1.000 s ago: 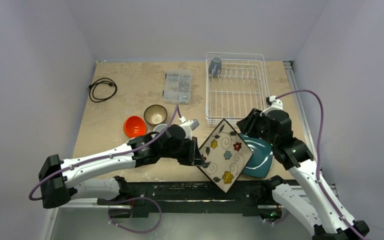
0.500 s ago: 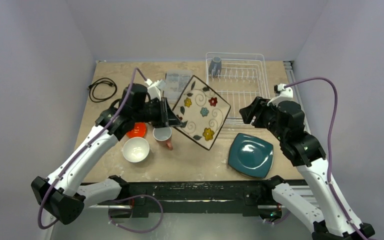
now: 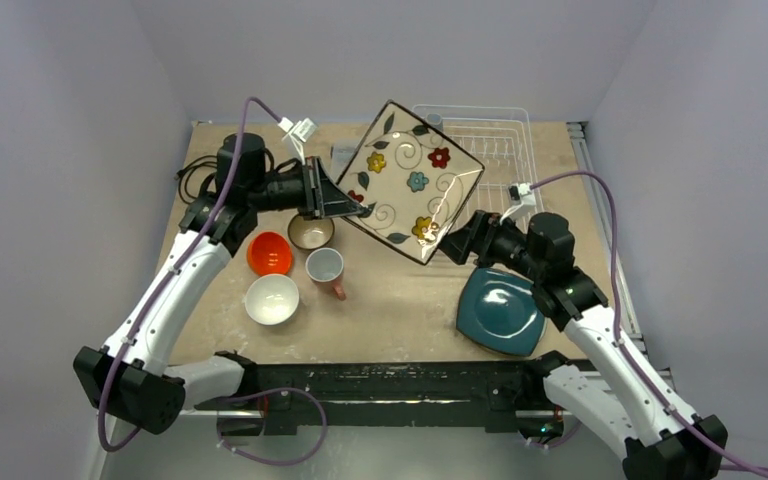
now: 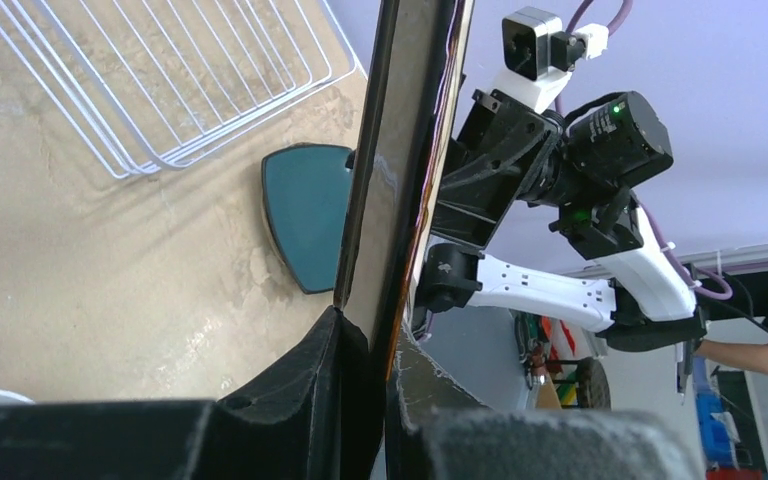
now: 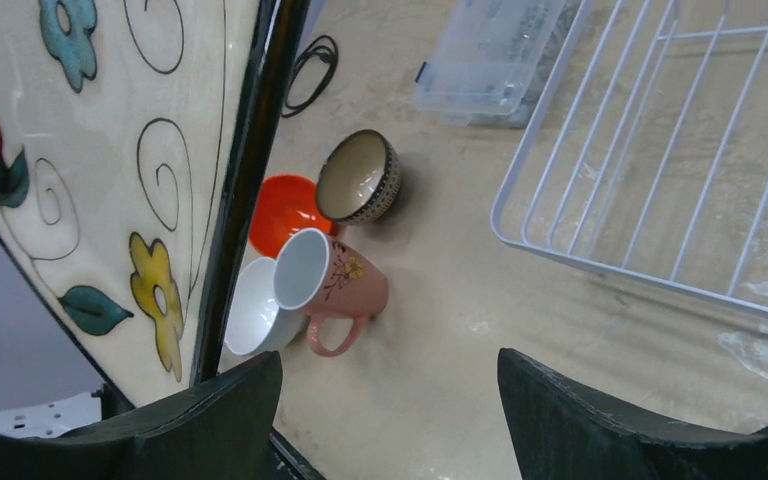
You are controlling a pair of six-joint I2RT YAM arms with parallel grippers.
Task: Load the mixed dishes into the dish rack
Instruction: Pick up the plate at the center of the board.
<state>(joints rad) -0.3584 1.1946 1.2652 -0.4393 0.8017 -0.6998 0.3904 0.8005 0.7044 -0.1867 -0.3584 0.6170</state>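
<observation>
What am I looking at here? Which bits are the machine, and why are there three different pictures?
These are two robot arms bolted to a table, and each one ends in a two-finger gripper. One picture looks down from above. The other two come from small cameras on the wrists. The left gripper pinches a corner of a floral plate and holds it up in the air. The right gripper is open beside the plate's lower edge. On the table are a teal plate, an orange bowl, a brown bowl, a white bowl, a pink mug and a wire rack at the back.
</observation>
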